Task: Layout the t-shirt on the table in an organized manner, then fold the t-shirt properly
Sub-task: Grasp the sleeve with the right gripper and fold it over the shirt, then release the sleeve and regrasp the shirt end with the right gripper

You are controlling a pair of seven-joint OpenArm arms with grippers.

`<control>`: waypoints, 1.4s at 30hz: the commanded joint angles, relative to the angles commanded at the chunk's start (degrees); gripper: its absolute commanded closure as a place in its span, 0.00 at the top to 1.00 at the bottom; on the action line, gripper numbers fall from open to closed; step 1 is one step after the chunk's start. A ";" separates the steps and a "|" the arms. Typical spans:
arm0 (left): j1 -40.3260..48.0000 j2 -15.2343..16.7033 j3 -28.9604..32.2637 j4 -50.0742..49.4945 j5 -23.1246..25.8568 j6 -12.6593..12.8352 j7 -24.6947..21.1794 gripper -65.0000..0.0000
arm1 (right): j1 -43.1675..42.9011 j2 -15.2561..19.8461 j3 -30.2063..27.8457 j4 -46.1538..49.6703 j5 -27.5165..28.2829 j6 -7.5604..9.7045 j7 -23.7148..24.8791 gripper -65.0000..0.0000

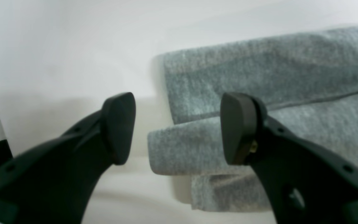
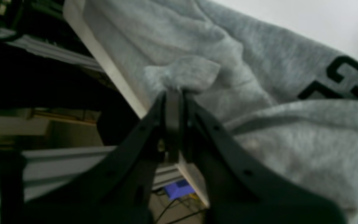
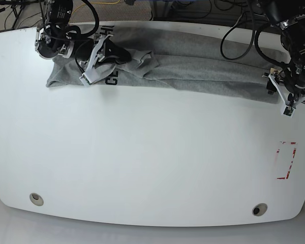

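You see the table (image 3: pixel 142 162), a wide white top with rounded corners, and most of it is bare. The t-shirt (image 3: pixel 193 68) lies along the far edge as a long, wrinkled grey band; it reaches from the right arm on the left side of the base view to the left arm on the right side of that view. Its black lettering (image 3: pixel 111 76) shows near the right arm.

Your right gripper (image 2: pixel 173 93) has its jaws pressed together, and they pinch a small bunch of the grey cloth close to the table edge. Your left gripper (image 1: pixel 177 127) stands at the other end of the shirt with its jaws spread wide. A folded edge of the cloth lies between them, but you cannot tell if the pads touch it.

Near the front you find two round grommet holes (image 3: pixel 36 199), and a small red-and-white mark (image 3: pixel 286 160) below the left arm.
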 joint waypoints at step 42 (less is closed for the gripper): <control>0.00 0.00 1.93 -0.09 0.00 0.00 -0.09 0.60 | 7.21 0.00 12.04 0.26 -22.51 0.00 7.30 0.82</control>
